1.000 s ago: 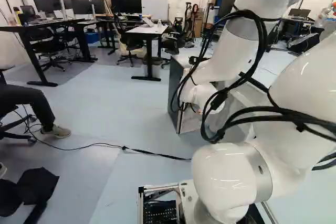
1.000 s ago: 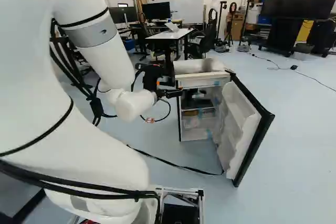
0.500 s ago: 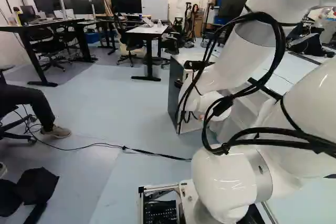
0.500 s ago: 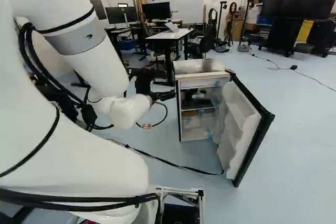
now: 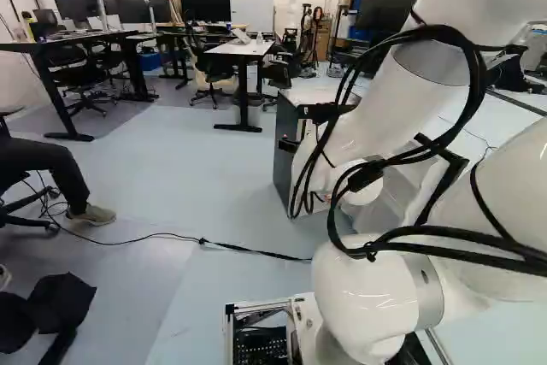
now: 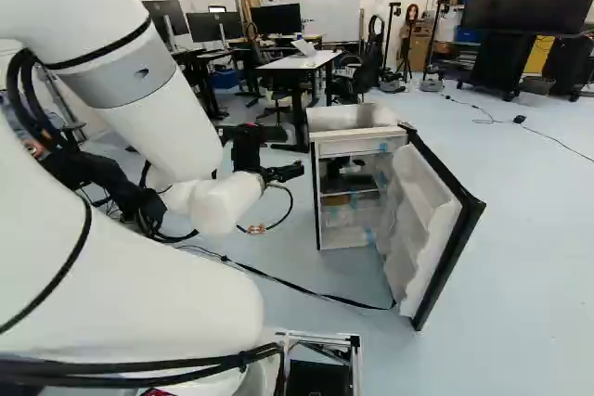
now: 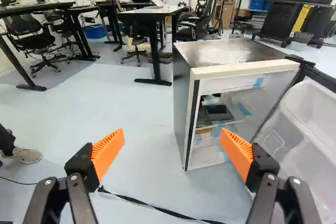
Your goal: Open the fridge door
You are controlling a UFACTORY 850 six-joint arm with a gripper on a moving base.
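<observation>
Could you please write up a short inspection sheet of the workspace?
Surface: pale floor, bearing the fridge.
Job's things: small fridge; its door stands wide open.
Clutter: dark item on the floor, lower left of the left base view.
Gripper: open, nothing between its fingers.
Cables: black cables looped along the arm; black strap across the floor, reaching the door's foot.
Surroundings: desks, monitors, office chairs.

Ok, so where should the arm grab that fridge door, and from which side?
Probably at the upright free edge of the fridge door, coming from the robot's side, gripper straddling it if wide enough: the door stands wide open, that edge clear of the cabinet.
</observation>
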